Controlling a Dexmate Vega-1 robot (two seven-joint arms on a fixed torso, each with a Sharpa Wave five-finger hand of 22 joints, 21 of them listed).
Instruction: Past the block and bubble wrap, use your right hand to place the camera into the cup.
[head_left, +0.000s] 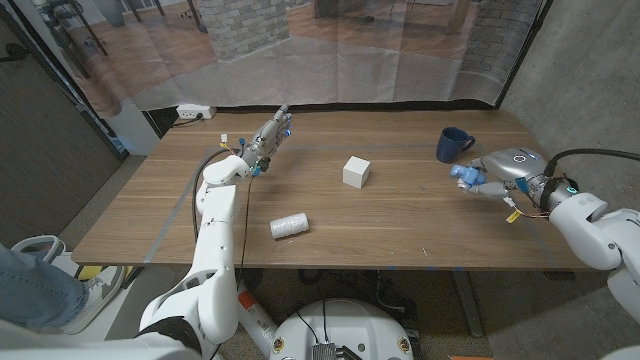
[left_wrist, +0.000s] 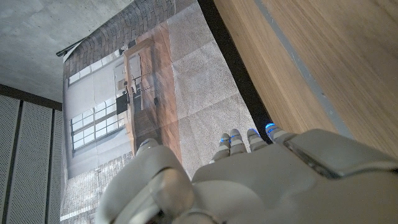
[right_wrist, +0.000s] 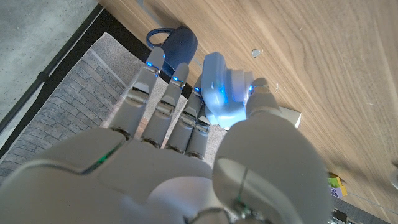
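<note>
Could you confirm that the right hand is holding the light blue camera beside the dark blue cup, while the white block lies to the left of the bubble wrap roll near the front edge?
Not quite: in the head view the white block sits mid-table, farther back and right of the bubble wrap roll. The rest holds: the right hand holds the light blue camera beside the dark blue cup.

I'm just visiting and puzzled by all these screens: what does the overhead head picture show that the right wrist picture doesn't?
Head view alone: the bubble wrap roll and the left hand, raised with nothing in it. Right wrist view alone: a close look at the fingers around the light blue camera. Both share the right hand, the camera, the white block, the dark blue cup and the wooden table.
</note>
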